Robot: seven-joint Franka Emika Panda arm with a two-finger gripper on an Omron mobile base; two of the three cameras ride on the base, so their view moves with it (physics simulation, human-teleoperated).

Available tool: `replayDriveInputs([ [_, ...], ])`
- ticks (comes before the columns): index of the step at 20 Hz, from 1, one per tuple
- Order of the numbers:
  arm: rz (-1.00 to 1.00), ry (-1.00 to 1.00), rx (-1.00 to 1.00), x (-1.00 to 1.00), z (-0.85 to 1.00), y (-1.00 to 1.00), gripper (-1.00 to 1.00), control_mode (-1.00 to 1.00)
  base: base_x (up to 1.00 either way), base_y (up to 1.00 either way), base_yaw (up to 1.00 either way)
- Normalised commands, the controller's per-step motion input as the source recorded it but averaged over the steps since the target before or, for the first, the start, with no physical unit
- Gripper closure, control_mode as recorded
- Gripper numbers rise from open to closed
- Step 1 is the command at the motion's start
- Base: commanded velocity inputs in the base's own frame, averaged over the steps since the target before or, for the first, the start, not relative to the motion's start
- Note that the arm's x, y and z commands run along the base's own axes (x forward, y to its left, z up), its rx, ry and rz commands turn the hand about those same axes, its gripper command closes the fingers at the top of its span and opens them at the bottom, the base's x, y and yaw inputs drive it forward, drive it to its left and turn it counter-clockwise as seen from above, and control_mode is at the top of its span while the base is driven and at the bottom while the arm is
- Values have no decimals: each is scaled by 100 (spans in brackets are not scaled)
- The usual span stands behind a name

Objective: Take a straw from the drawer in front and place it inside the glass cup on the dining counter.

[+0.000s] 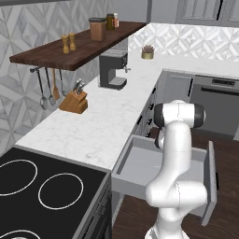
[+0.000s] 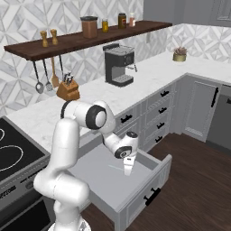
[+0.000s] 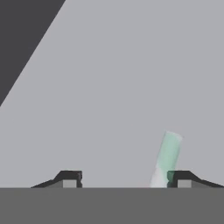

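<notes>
The drawer (image 2: 101,182) stands pulled out below the marble worktop, its plain grey floor showing; it also shows in the left base view (image 1: 137,163). My gripper (image 2: 128,170) points down into it, just above the floor. In the hand view the straw (image 3: 167,156), a short pale stick with a greenish tint, lies on the drawer floor. It runs up from beside the right fingertip (image 3: 180,178) of my gripper (image 3: 124,180). The jaws stand apart and hold nothing. The glass cup and the dining counter are out of view.
The drawer's front panel (image 2: 146,194) juts into the aisle over the dark wood floor. On the worktop stand a coffee machine (image 2: 119,65) and a knife block (image 2: 68,90). A black stove (image 1: 37,186) lies to the left. Narrow drawers with dark handles (image 2: 158,113) are on the right.
</notes>
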Motion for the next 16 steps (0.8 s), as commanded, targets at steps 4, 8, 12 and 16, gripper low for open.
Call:
replayDriveInputs([
  [4, 0, 0, 0, 1, -41, -3, -100, -100, 0, 0, 0],
  [8, 0, 0, 0, -2, -48, 0, 100, -100, 0, 0, 0],
  [12, -1, -2, 0, -8, -45, -4, 100, -100, 0, 0, 0],
  [16, -2, -8, 0, -19, -45, -23, 100, -100, 0, 0, 0],
])
